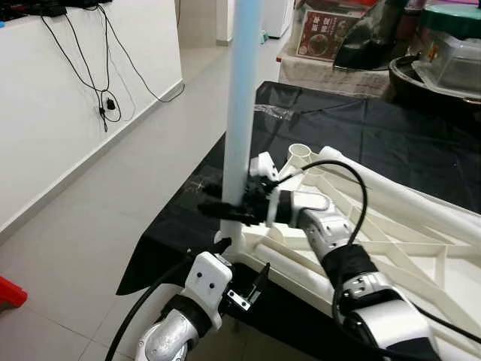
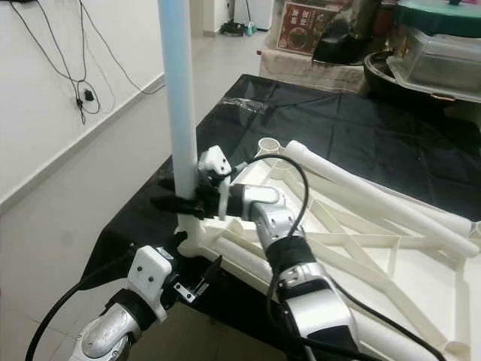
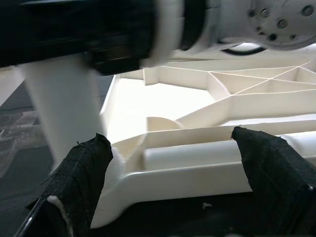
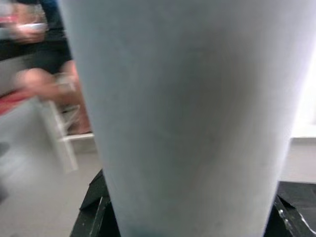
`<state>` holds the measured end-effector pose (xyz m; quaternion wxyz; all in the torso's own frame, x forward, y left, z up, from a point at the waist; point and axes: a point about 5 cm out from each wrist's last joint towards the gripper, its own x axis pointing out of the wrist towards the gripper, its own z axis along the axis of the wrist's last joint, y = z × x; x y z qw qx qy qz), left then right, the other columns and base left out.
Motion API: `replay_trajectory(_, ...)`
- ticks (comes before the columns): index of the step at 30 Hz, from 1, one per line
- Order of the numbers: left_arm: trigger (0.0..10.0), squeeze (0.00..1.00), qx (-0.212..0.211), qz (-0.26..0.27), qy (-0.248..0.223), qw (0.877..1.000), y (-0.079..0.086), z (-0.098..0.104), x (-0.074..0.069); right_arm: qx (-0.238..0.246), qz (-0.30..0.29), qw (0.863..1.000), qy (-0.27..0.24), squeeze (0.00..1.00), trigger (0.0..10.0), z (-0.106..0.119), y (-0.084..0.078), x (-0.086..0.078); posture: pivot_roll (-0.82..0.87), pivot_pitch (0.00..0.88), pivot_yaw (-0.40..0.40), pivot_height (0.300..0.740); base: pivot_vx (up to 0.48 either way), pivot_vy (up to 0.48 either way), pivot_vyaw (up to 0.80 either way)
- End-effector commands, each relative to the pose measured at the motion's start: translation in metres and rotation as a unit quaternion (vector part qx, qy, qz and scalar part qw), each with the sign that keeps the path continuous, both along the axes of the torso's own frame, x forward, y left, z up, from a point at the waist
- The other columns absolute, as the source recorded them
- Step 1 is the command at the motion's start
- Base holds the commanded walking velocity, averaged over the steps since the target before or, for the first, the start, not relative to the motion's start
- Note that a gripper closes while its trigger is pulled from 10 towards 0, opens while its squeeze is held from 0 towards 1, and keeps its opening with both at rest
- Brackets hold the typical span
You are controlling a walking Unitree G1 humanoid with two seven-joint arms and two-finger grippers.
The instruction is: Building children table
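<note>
even, soft daylight fills both eye views, bright on the floor and wall, with no hard shadows. the black cloth stays dark with a faint sheen. the pole above the fingers looks washed pale blue. in the left wrist view the arm is blurred; the right wrist view is soft, its background smeared.
</note>
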<state>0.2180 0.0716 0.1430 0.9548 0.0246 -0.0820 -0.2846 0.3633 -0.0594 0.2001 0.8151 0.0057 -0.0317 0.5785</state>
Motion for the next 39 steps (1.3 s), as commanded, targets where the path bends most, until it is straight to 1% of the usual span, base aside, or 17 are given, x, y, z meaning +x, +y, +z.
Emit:
replay_trajectory(1,10.0,0.00,-0.001,-0.001,0.010,1.000,-0.001,-0.003,-0.001,0.013,-0.056,0.998,0.032,0.00,0.0,-0.009,-0.006,0.005,0.12,0.120,-0.059,0.740,0.000,0.000,0.00)
replay_trajectory(3,10.0,0.00,-0.001,-0.002,0.010,1.000,-0.001,-0.003,-0.001,0.016,-0.109,0.993,0.033,0.00,0.0,-0.010,-0.007,0.010,0.12,0.120,-0.059,0.740,0.000,0.000,0.00)
replay_trajectory(5,10.0,0.00,-0.001,-0.002,0.010,1.000,-0.001,-0.003,-0.001,0.029,-0.294,0.955,0.038,0.00,0.0,-0.015,-0.015,0.020,0.12,0.117,-0.058,0.740,0.000,0.000,0.00)
replay_trajectory(6,10.0,0.00,-0.001,-0.002,0.010,1.000,-0.001,-0.003,-0.001,0.029,-0.294,0.955,0.038,0.00,0.0,-0.015,-0.015,0.020,0.12,0.117,-0.058,0.740,0.000,0.000,0.00)
replay_trajectory(8,10.0,0.00,0.000,-0.002,0.011,1.000,-0.001,-0.003,-0.001,0.027,-0.457,0.888,0.030,0.00,0.0,-0.019,-0.030,0.023,0.12,0.114,-0.059,0.740,0.000,0.000,0.00)
replay_trajectory(9,10.0,0.00,0.000,-0.002,0.011,1.000,-0.001,-0.003,-0.001,0.027,-0.457,0.888,0.030,0.00,0.0,-0.019,-0.030,0.023,0.12,0.114,-0.059,0.740,0.000,0.000,0.00)
replay_trajectory(11,10.0,0.00,0.000,-0.002,0.011,1.000,-0.001,-0.004,-0.001,0.048,-0.569,0.821,0.019,0.00,0.0,-0.017,-0.043,0.018,0.12,0.111,-0.063,0.740,0.000,0.000,0.00)
replay_trajectory(13,10.0,0.00,0.000,-0.002,0.011,1.000,-0.001,-0.004,-0.001,0.048,-0.569,0.821,0.019,0.00,0.0,-0.017,-0.043,0.018,0.12,0.111,-0.063,0.740,0.000,0.000,0.00)
replay_trajectory(15,10.0,0.00,0.000,-0.002,0.011,1.000,-0.001,-0.004,-0.001,0.083,-0.649,0.756,0.024,0.00,0.0,-0.013,-0.050,0.012,0.12,0.104,-0.066,0.740,0.000,0.000,0.00)
replay_trajectory(18,10.0,0.00,-0.001,-0.002,0.011,1.000,-0.001,-0.004,-0.001,0.099,-0.674,0.731,0.035,0.00,0.0,-0.013,-0.051,0.010,0.12,0.104,-0.066,0.740,0.000,0.000,0.00)
replay_trajectory(20,10.0,0.00,-0.001,-0.002,0.012,1.000,-0.001,-0.004,-0.001,0.113,-0.727,0.674,0.068,0.00,0.0,-0.016,-0.050,0.008,0.12,0.103,-0.067,0.740,0.000,0.000,0.00)
replay_trajectory(23,10.0,0.00,-0.001,-0.002,0.012,1.000,-0.001,-0.004,-0.002,0.114,-0.754,0.640,0.095,0.00,0.0,-0.021,-0.046,0.005,0.12,0.099,-0.066,0.740,0.000,0.000,0.00)
replay_trajectory(27,10.0,0.00,-0.002,-0.003,0.013,1.000,-0.002,-0.004,-0.002,0.115,-0.756,0.636,0.104,0.00,0.0,-0.023,-0.043,0.002,0.12,0.097,-0.067,0.740,0.000,0.000,0.00)
replay_trajectory(28,10.0,0.00,-0.002,-0.004,0.013,1.000,-0.002,-0.005,-0.002,0.117,-0.742,0.652,0.101,0.00,10.0,-0.022,-0.041,0.003,0.12,0.096,-0.067,0.740,0.000,0.000,0.00)
replay_trajectory(35,10.0,0.00,-0.001,-0.005,0.015,1.000,-0.001,-0.005,-0.002,0.111,-0.683,0.719,0.067,0.00,10.0,-0.015,-0.034,0.005,0.11,0.098,-0.063,0.740,0.000,0.000,0.00)
replay_trajectory(36,10.0,0.00,0.000,-0.005,0.014,1.000,-0.001,-0.005,-0.001,0.110,-0.670,0.731,0.066,1.00,10.0,-0.016,-0.033,0.005,0.12,0.099,-0.063,0.740,0.000,0.000,0.00)
replay_trajectory(39,10.0,0.00,0.000,-0.004,0.014,1.000,-0.001,-0.005,-0.001,0.119,-0.648,0.749,0.068,1.00,10.0,-0.016,-0.030,0.005,0.12,0.100,-0.061,0.740,0.000,0.000,0.00)
